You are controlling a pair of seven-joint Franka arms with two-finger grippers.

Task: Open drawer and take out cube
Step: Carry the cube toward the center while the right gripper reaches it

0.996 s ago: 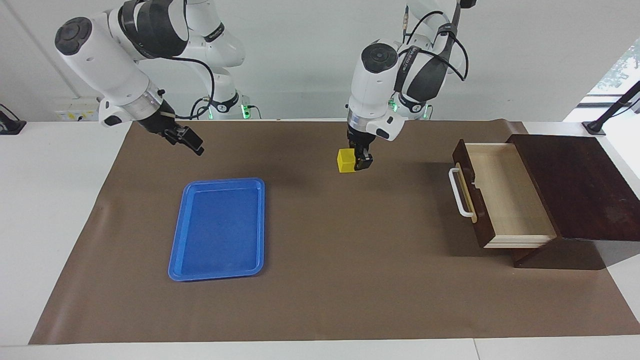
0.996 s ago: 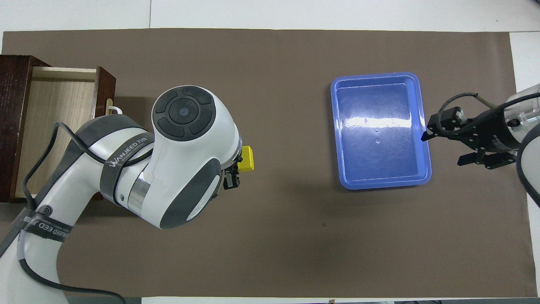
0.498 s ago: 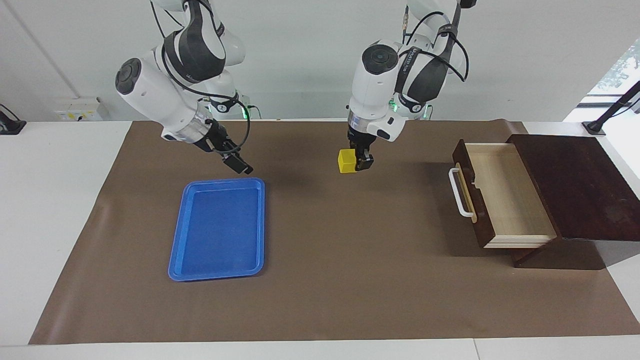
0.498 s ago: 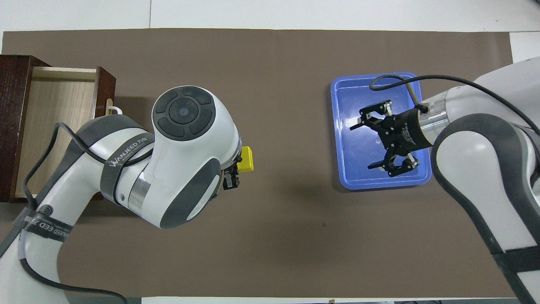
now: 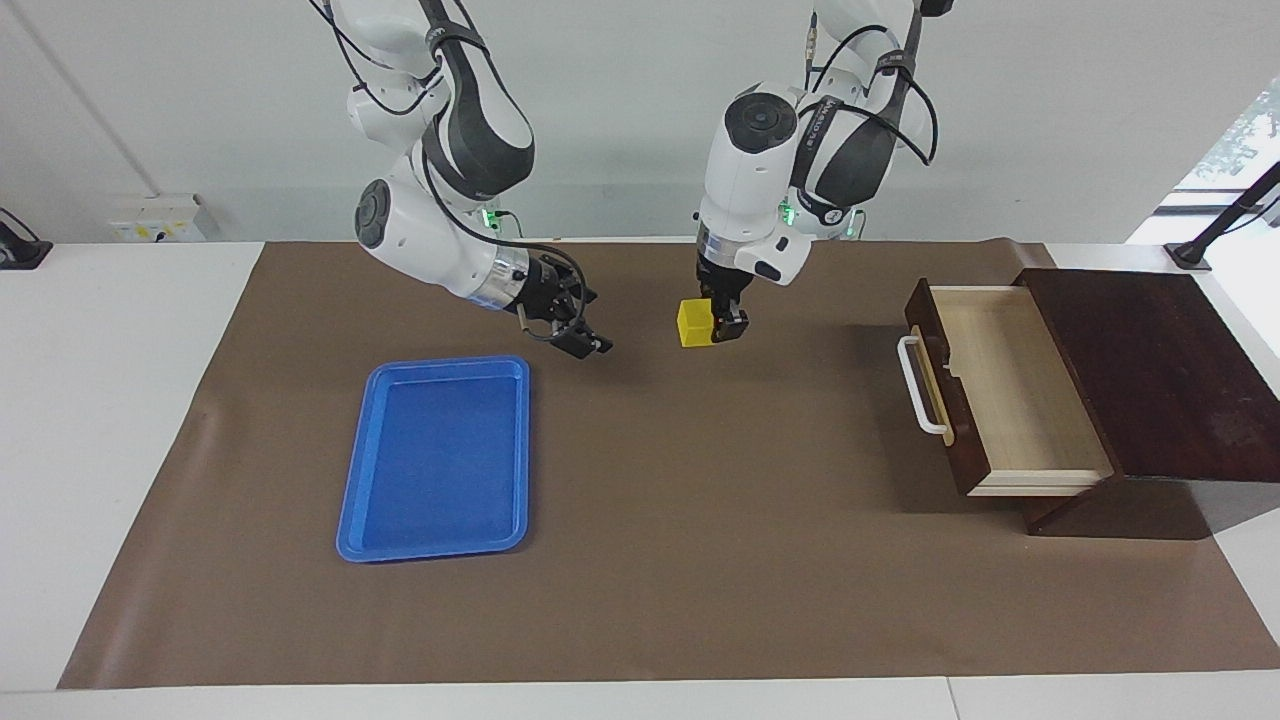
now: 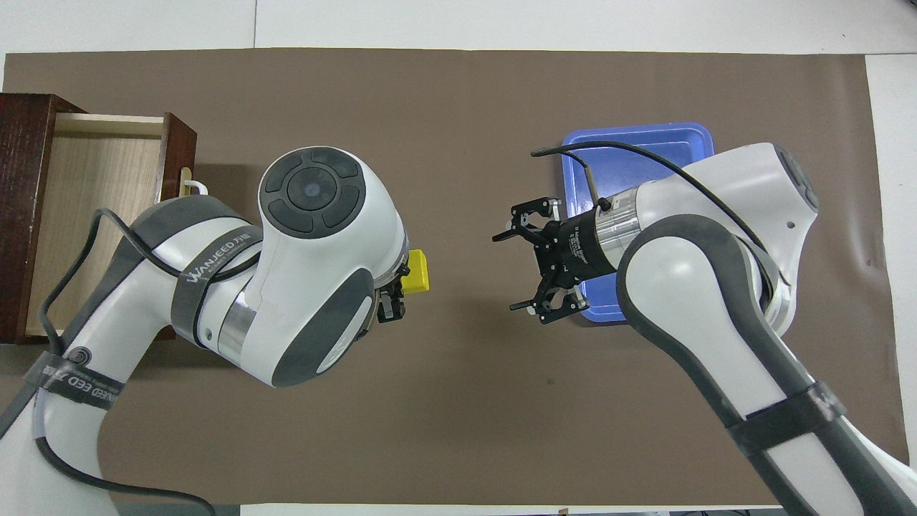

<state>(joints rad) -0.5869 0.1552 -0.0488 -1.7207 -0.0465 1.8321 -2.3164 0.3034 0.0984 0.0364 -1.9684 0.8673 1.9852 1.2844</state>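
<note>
The left gripper (image 5: 722, 318) holds the small bright-yellow cube (image 5: 693, 323) in the air over the brown mat (image 5: 700, 560), between the flat blue plastic tray (image 5: 438, 458) and the pulled-out dark brown wooden drawer (image 5: 1000, 385). The right gripper (image 5: 578, 325), beside the tray's corner, has its fingers spread wide and holds nothing.

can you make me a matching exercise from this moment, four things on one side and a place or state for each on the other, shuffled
Things:
1. cube
2. drawer
3. blue tray
4. right gripper

Places or states:
A. pulled out, nothing visible inside
B. held in the left gripper above the mat
C. jaws open, over the mat between tray and cube
D. flat on the mat toward the right arm's end, nothing in it

Pairs: 1-B, 2-A, 3-D, 4-C
</note>
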